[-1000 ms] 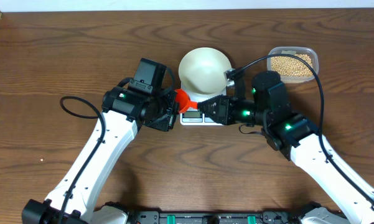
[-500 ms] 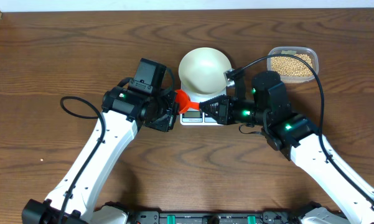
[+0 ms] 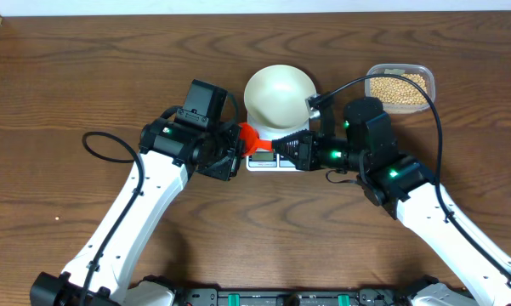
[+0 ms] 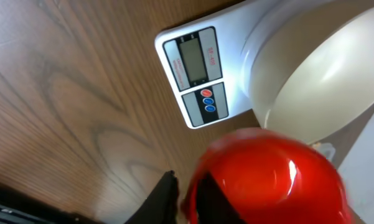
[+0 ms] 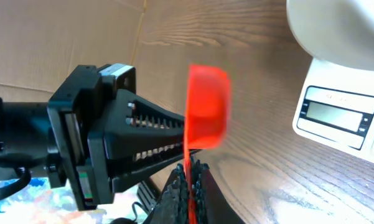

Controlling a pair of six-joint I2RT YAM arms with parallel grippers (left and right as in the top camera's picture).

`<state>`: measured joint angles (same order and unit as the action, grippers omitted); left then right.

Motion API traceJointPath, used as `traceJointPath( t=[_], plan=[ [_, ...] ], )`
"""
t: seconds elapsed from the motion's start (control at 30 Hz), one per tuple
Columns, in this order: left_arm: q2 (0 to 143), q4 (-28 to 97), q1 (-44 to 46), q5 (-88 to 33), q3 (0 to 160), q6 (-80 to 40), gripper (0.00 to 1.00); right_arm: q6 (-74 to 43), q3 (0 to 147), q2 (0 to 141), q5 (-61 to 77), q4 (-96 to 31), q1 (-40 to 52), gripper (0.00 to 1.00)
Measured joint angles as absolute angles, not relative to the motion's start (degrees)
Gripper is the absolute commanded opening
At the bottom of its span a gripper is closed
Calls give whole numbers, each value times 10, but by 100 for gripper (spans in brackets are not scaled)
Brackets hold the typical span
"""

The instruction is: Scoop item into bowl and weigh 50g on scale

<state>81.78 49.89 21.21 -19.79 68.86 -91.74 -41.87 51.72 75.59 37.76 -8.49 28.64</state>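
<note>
We hold a red scoop point(image 5: 207, 107) by the scale point(image 4: 196, 68).
Our right gripper point(image 5: 188, 179) clamps its handle; whether the left gripper point(image 3: 238, 144) grips, we cannot tell.

The wooden table point(image 3: 68, 68) bears the white scale point(image 4: 230, 62); a clear tub point(image 3: 429, 78) sits nearby.

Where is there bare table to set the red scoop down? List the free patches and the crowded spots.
Free: the wide table left of the left arm; the wedge between both arms, in front of the scale; the wood right of the right arm. Crowded: the middle, where scoop, scale, bowl and bean tub bunch together.
</note>
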Motion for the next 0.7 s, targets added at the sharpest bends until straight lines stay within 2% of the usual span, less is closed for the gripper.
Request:
traceJointPath(
  t=[0.03,0.1,0.37,0.7],
  plan=[
    [818,504,212,-196,689,-917,22,-419,517,756,377,-89,286,1],
    [818,508,212,-193,689,-915,26,-418,517,756,377,-93,286,1],
    [818,504,212,-180,689,-856,33,-408,517,756,377,-96,286,1],
    [818,438,199,-162,689,-589,34,-364,517,756,371,-123,284,1]
  ],
)
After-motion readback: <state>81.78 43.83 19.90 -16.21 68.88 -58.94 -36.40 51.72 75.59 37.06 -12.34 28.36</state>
